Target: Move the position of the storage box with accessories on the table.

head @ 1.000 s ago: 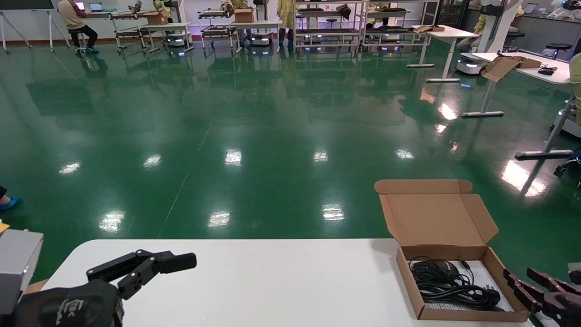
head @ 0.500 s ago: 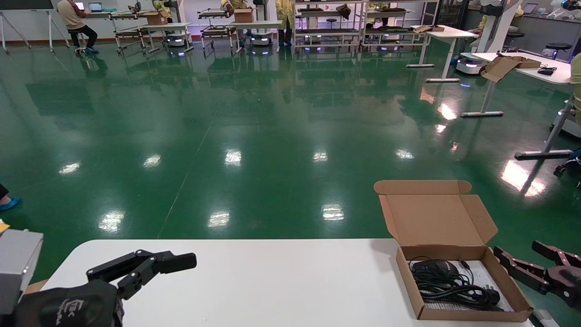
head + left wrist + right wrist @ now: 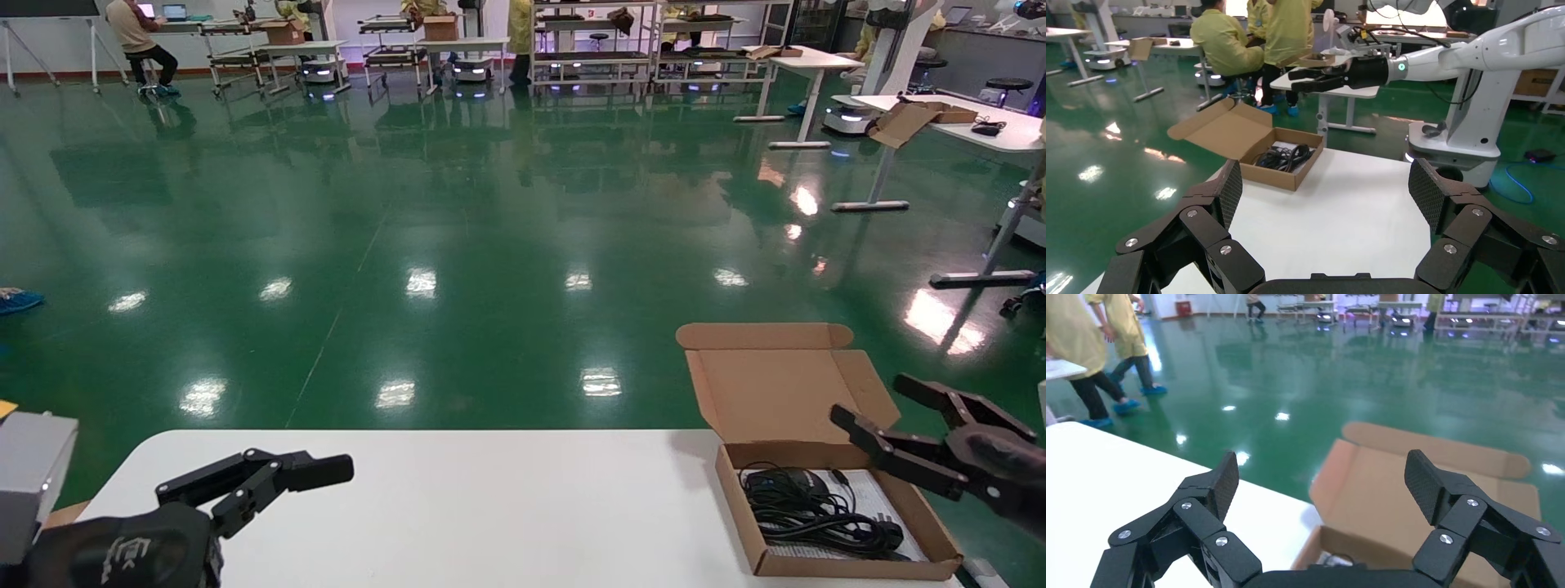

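Although a white printed sheet lies under the accessories [image 3: 817, 510], none of its print can be read, and the storage box [image 3: 833, 523] carries no legible label or brand on its brown cardboard. It sits at the far right corner of the white worktop [image 3: 490, 506], on the robot's right, its flap lid standing open and leaning back over the worktop's far edge. Inside it, black coiled cable and a dark mouse-like lump rest on the sheet.

Compared with one second ago, the right end effector [image 3: 887, 412] has risen and travelled forward: it was then low beside the box's near right corner, half a second ago it was level with the right wall, and it now hangs above the box's far right corner, in front of the lid's right side tab. Its two fingers are spread wide apart and grip nothing; the right wrist view [image 3: 1321, 496] shows the lid and the box's back wall framed between them, with no contact. The box itself has not shifted.

At the near left of the worktop, the left end effector [image 3: 270, 478] is parked exactly where it was, its fingers [image 3: 1223, 196] also spread wide and empty. From the left wrist view, the box [image 3: 1281, 168] appears well apart from it, across the bare white surface.
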Controlling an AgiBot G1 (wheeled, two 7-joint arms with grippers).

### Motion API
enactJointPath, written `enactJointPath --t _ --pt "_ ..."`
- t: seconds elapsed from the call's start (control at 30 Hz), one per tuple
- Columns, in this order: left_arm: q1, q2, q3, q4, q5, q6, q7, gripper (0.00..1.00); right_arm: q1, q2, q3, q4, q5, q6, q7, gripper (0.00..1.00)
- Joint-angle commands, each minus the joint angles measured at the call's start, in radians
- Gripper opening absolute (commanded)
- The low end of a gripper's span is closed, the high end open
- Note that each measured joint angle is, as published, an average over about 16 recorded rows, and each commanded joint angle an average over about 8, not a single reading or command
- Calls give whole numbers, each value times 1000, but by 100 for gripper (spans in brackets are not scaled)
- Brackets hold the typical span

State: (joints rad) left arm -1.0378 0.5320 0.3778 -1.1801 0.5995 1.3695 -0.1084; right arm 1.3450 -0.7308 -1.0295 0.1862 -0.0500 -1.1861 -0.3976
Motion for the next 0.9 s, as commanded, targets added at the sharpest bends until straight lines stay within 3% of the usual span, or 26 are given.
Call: enactJointPath --t 0.03,0.3,0.9 --pt "0 0 0 0 0 0 0 100 4 6 1 20 1 -29 6 100" --pt "0 0 0 0 0 0 0 100 -6 4 20 29 -16 -12 15 100" --pt "0 0 0 0 0 0 0 100 -84 38 235 346 -212 -101 184 100"
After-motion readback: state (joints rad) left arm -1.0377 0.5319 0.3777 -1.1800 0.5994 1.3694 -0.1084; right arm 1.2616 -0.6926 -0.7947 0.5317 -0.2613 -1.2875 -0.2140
